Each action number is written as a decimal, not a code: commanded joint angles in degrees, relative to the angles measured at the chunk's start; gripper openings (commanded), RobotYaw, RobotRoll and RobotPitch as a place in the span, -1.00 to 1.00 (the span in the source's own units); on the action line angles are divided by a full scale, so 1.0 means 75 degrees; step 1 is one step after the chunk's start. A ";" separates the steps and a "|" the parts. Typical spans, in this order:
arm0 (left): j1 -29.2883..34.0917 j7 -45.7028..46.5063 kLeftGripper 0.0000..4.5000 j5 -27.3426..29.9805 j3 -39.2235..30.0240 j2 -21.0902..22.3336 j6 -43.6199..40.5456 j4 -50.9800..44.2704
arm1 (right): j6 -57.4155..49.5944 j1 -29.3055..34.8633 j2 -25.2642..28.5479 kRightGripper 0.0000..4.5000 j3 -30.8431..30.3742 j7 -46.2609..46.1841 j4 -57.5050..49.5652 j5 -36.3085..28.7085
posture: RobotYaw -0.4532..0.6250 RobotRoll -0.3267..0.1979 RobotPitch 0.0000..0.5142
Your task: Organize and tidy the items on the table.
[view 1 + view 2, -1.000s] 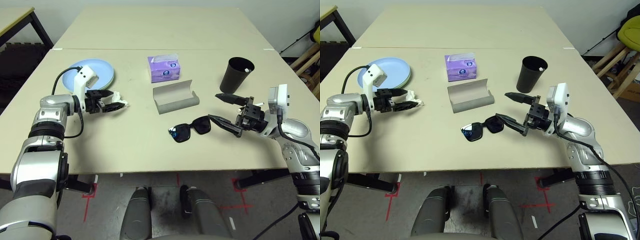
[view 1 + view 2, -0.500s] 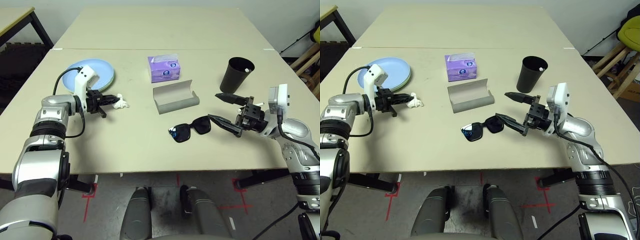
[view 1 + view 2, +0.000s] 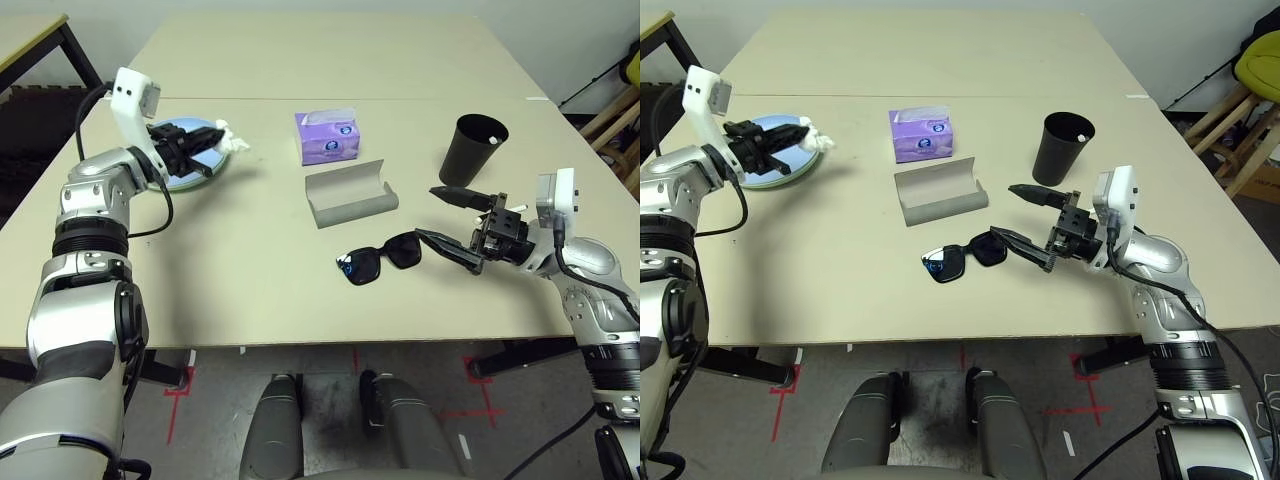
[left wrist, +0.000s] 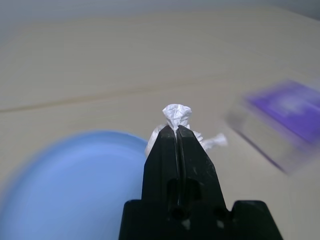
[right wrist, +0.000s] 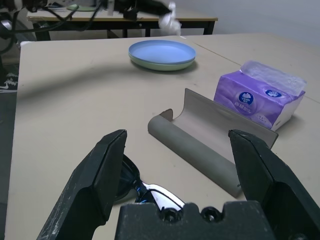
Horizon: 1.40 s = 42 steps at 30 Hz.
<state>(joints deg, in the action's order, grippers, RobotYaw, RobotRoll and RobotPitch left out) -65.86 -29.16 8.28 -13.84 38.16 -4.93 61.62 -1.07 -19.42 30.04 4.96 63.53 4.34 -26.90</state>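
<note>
My left gripper (image 3: 214, 141) is raised above the table (image 3: 250, 260) at the back left, shut on the crumpled white tissue wad (image 3: 234, 144), which sticks out past its fingertips (image 4: 176, 114). Under it lies the light blue plate (image 3: 768, 179), stacked on a pale green plate (image 5: 161, 64). The black sunglasses (image 3: 380, 259) lie at the front middle. My right gripper (image 3: 433, 214) hangs just right of them, open, holding nothing. The grey glasses case (image 3: 350, 194) lies open behind the sunglasses. The black cup (image 3: 473, 149) stands at the back right.
A purple tissue box (image 3: 328, 137) stands behind the case. A second table (image 3: 320, 50) adjoins the far edge. Wooden stool legs (image 3: 1240, 130) stand off the right side. Bare tabletop stretches across the front left.
The left gripper closed on the tissue wad, then lifted it off the table and carried it back and left over the blue plate. The right arm has not moved.
</note>
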 commanded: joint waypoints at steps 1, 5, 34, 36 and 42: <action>-0.0302 0.1386 -0.98 -0.0168 -0.0178 -0.0013 0.0316 0.0611 | 0.0000 -0.0033 -0.0003 1.00 -0.0065 0.0049 -0.0033 0.0005 | 0.11 0.25 -0.46; -0.0534 0.2009 -0.98 -0.0209 -0.0183 -0.0131 0.0433 0.0995 | 0.0015 -0.0045 -0.0011 1.00 -0.0063 0.0069 -0.0006 0.0009 | 0.11 0.25 -0.47; -0.0825 0.1885 0.99 -0.0039 -0.0469 -0.0293 0.1030 0.1215 | 0.0089 -0.0028 -0.0028 1.00 -0.0026 0.0099 0.0055 0.0018 | 0.12 0.25 -0.43; -0.0851 0.1446 0.99 -0.0014 -0.0453 -0.0334 0.1009 0.1168 | 0.0104 -0.0014 -0.0041 1.00 -0.0040 0.0103 0.0050 0.0024 | 0.12 0.25 -0.43; -0.0545 -0.1020 0.99 0.0270 -0.0241 -0.0649 0.0821 0.0766 | 0.0157 0.0050 -0.0114 1.00 -0.0120 0.0105 0.0004 0.0063 | 0.13 0.25 -0.43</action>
<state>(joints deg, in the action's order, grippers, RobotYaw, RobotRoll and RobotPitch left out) -70.95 -31.39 9.53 -16.75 34.09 2.16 68.86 -0.27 -19.66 29.24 4.62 64.10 4.58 -26.78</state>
